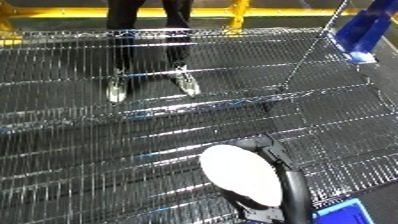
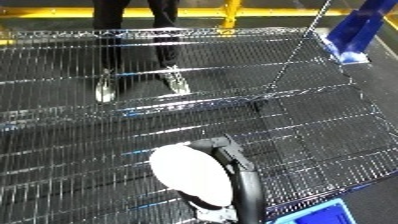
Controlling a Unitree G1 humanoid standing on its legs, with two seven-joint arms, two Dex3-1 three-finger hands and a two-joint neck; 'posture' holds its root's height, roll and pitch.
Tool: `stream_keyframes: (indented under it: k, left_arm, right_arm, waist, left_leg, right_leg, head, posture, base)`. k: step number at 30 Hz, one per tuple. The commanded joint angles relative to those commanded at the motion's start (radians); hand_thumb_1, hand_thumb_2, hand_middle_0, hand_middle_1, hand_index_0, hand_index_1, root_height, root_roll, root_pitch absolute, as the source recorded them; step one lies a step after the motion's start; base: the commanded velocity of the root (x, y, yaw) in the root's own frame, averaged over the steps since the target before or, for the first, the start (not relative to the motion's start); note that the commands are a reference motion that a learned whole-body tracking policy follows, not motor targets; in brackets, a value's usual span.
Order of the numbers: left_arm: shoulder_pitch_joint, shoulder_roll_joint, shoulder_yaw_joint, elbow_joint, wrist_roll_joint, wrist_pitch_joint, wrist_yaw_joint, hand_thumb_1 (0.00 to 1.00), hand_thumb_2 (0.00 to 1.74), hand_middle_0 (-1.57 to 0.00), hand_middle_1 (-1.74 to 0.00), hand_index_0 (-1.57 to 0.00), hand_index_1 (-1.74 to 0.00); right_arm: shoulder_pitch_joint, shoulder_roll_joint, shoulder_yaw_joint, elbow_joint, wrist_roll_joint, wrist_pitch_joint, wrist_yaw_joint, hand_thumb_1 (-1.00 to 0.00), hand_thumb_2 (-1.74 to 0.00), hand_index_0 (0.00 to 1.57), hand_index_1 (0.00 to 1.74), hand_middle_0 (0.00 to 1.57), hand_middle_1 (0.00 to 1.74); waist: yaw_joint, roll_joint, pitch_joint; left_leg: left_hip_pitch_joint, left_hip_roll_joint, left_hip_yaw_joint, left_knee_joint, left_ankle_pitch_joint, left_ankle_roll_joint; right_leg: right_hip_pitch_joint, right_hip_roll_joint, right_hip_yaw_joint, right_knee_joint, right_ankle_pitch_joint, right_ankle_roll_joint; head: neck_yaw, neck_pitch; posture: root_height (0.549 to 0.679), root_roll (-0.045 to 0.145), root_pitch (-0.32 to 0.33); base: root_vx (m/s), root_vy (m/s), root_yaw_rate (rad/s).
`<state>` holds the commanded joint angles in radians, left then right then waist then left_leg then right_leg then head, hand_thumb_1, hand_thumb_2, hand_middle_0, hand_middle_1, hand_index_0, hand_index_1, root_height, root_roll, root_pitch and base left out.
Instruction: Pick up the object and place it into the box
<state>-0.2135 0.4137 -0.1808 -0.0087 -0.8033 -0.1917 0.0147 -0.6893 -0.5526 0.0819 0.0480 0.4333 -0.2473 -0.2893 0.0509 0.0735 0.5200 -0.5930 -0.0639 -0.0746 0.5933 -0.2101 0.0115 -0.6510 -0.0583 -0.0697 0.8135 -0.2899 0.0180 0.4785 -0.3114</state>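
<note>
Looking down, we see the black right robot hand, holding a white oval-topped object, coming up from the lower edge over the wire-mesh bench (image 1: pixel 89 150). The right robot hand (image 1: pixel 266 145) shows plainly; its fingers are closed around the white object. A blue bin (image 1: pixel 342 212) pokes in at the bottom-right corner, just beside the hand, contents hidden. We can make out the object in either view.
</note>
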Motion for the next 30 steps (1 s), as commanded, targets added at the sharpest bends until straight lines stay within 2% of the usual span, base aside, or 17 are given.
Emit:
stream_keyframes:
  k: [1,2,4,6,8,10,16,20,24,30]
  left_arm:
    - [-0.007,-0.001,0.000,0.004,0.001,0.001,0.009,1.00,1.74,-1.57,-1.74,-1.57,-1.74]
    - [-0.012,-0.002,0.000,0.009,0.002,0.000,0.017,1.00,1.74,-1.57,-1.74,-1.57,-1.74]
    - [-0.014,-0.004,-0.001,0.021,0.005,-0.004,0.030,1.00,1.74,-1.57,-1.74,-1.57,-1.74]
    - [-0.008,-0.007,0.004,0.028,0.008,-0.010,0.035,1.00,1.74,-1.57,-1.74,-1.57,-1.74]
    - [-0.007,-0.013,0.013,0.029,0.010,-0.011,0.039,1.00,1.74,-1.57,-1.74,-1.57,-1.74]
    - [-0.008,-0.015,0.020,0.028,0.011,-0.008,0.039,1.00,1.74,-1.57,-1.74,-1.57,-1.74]
    - [-0.009,-0.029,0.033,0.035,0.020,0.004,0.019,1.00,1.74,-1.57,-1.74,-1.57,-1.74]
    - [-0.008,-0.034,0.038,0.045,0.019,0.005,0.010,1.00,1.74,-1.57,-1.74,-1.57,-1.74]
    - [-0.006,-0.039,0.042,0.055,0.020,0.002,0.010,1.00,1.74,-1.57,-1.74,-1.57,-1.74]
    - [-0.004,-0.044,0.051,0.097,0.008,-0.022,-0.016,1.00,1.74,-1.57,-1.74,-1.57,-1.74]
  right_arm:
    - [0.020,0.008,-0.003,-0.011,-0.001,-0.005,0.001,-1.00,-1.74,1.57,1.74,1.57,1.74]
    - [0.047,0.017,-0.007,-0.022,-0.005,-0.013,0.006,-1.00,-1.74,1.57,1.74,1.57,1.74]
    - [0.097,0.032,-0.015,-0.038,-0.016,-0.030,0.019,-1.00,-1.74,1.57,1.74,1.57,1.74]
    - [0.137,0.036,-0.027,-0.057,-0.026,-0.034,0.030,-1.00,-1.74,1.57,1.74,1.57,1.74]
    - [0.160,0.033,-0.041,-0.076,-0.031,-0.024,0.028,-1.00,-1.74,1.57,1.74,1.57,1.74]
    - [0.185,0.031,-0.058,-0.090,-0.029,-0.018,0.022,-1.00,-1.74,1.57,1.74,1.57,1.74]
    - [0.251,0.050,-0.108,-0.096,0.004,-0.014,0.010,-1.00,-1.74,1.57,1.74,1.57,1.74]
    - [0.289,0.051,-0.135,-0.090,0.019,-0.015,0.004,-1.00,-1.74,1.57,1.74,1.57,1.74]
    - [0.326,0.047,-0.161,-0.081,0.043,-0.018,-0.003,-1.00,-1.74,1.57,1.74,1.57,1.74]
    - [0.370,0.019,-0.218,0.007,0.169,-0.024,0.007,-1.00,-1.74,1.57,1.74,1.57,1.74]
  waist:
    - [-0.009,-0.006,0.000]
    - [-0.020,-0.011,0.000]
    - [-0.039,-0.020,0.000]
    - [-0.054,-0.025,0.000]
    - [-0.066,-0.027,0.000]
    - [-0.076,-0.029,0.000]
    - [-0.106,-0.026,0.000]
    - [-0.125,-0.019,0.000]
    - [-0.146,-0.010,0.000]
    - [-0.173,0.008,0.000]
  left_leg:
    - [0.015,0.006,0.000,-0.005,0.001,-0.0032]
    - [0.031,0.012,0.000,-0.008,0.000,-0.0064]
    - [0.059,0.024,-0.002,-0.013,0.000,-0.0119]
    - [0.086,0.031,-0.001,-0.024,0.001,-0.0144]
    - [0.110,0.034,0.005,-0.043,0.004,-0.0154]
    - [0.130,0.036,0.014,-0.059,0.005,-0.0168]
    - [0.185,0.043,0.033,-0.094,0.007,-0.0231]
    - [0.223,0.050,0.046,-0.119,0.011,-0.0262]
    - [0.253,0.056,0.062,-0.139,0.014,-0.0294]
    - [0.287,0.063,0.076,-0.158,0.018,-0.0395]
  right_leg:
    - [0.015,0.0010,0.004,-0.012,0.005,0.0009]
    - [0.032,0.0012,0.009,-0.024,0.009,0.0022]
    - [0.061,0.0026,0.020,-0.037,0.014,0.0040]
    - [0.084,0.0061,0.029,-0.047,0.012,0.0053]
    - [0.103,0.0101,0.035,-0.065,0.011,0.0059]
    - [0.121,0.0103,0.038,-0.087,0.015,0.0072]
    - [0.166,-0.0002,0.042,-0.145,0.036,0.0132]
    - [0.192,-0.0064,0.050,-0.177,0.048,0.0184]
    - [0.209,-0.0089,0.058,-0.200,0.056,0.0224]
    - [0.233,-0.0164,0.064,-0.216,0.054,0.0230]
  head:
    - [0.004,-0.053]
    - [0.008,-0.076]
    - [-0.004,-0.074]
    - [-0.010,-0.078]
    - [-0.014,-0.091]
    - [-0.010,-0.098]
    - [0.014,-0.124]
    - [0.032,-0.123]
    - [0.082,-0.097]
    - [0.187,-0.047]
  posture:
    - [0.636,0.043,0.182]
    - [0.637,0.045,0.172]
    - [0.639,0.047,0.153]
    - [0.641,0.049,0.140]
    - [0.643,0.051,0.136]
    - [0.645,0.055,0.132]
    - [0.652,0.064,0.120]
    - [0.656,0.067,0.111]
    - [0.658,0.069,0.105]
    - [0.660,0.074,0.095]
  base:
    - [-0.050,0.002,-0.129]
    - [-0.015,0.000,-0.148]
    - [0.001,0.012,-0.178]
    - [-0.014,0.025,-0.202]
    - [-0.066,0.033,-0.191]
    - [-0.067,0.014,-0.141]
    - [-0.048,0.018,-0.128]
    - [-0.020,0.031,-0.154]
    - [-0.021,0.040,-0.177]
    - [-0.003,0.046,-0.150]
